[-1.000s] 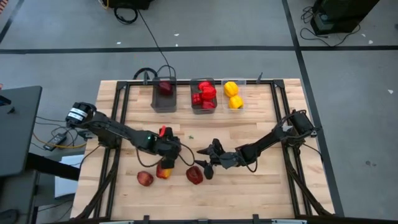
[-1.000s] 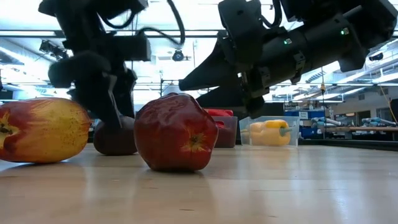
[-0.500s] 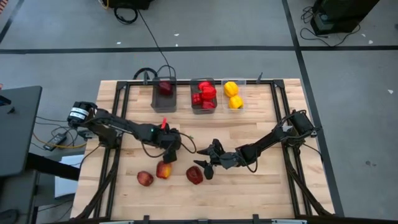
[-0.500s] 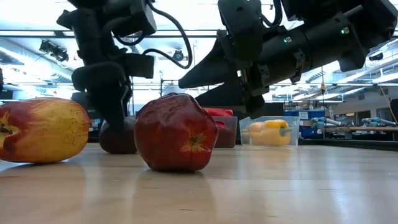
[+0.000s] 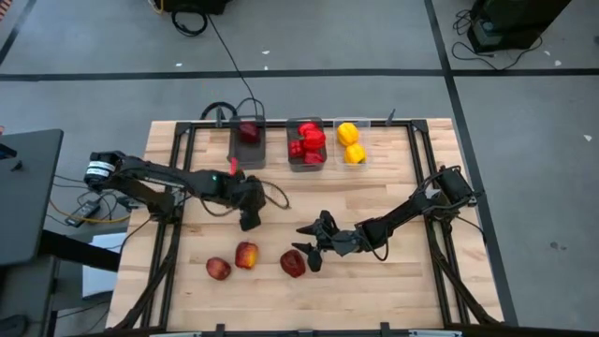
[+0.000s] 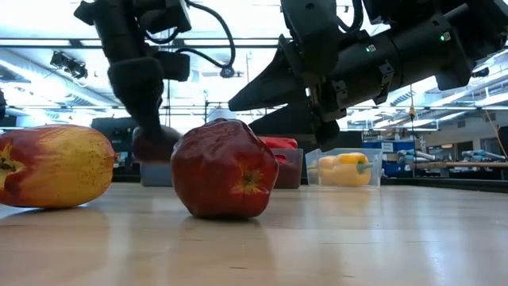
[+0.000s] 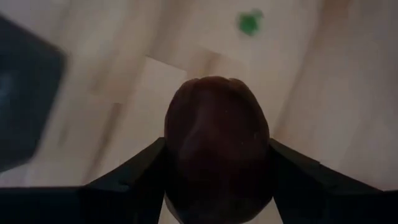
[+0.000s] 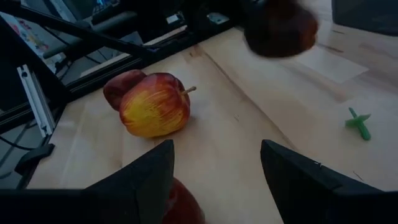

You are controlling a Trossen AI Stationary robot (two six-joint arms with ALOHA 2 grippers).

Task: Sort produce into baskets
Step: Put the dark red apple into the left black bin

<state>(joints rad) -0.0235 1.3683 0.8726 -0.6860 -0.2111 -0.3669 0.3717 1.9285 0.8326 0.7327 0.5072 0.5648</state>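
My left gripper (image 5: 249, 219) is shut on a dark red apple (image 7: 217, 148), raised above the table; the apple also shows in the low view (image 6: 154, 144). My right gripper (image 5: 302, 238) hangs open and empty just above the table, beside a dark red apple (image 5: 293, 264) that lies on its side. A red-yellow apple (image 5: 246, 255) and a red apple (image 5: 218, 269) rest on the table left of it. At the far edge stand a dark-grey bin (image 5: 247, 155) holding one apple, a dark-grey bin (image 5: 306, 163) with red peppers, and a clear bin (image 5: 364, 142) with yellow peppers. My left gripper pinches the dark red apple's two opposite sides (image 7: 175, 163) between its two fingers (image 7: 137, 180). The fingers come from above, pointing down. The apple hangs between them, lifted clear of the table.
A small green scrap (image 8: 359, 122) lies on the wood between the arms and the bins. Black frame rails (image 5: 183, 154) run along the table's left and right sides. Bare wood lies between the grippers and the bins.
My left gripper has gone up and a little toward the far edge, now shut on the dark red apple. The apple sat on the table before and is now lifted clear.
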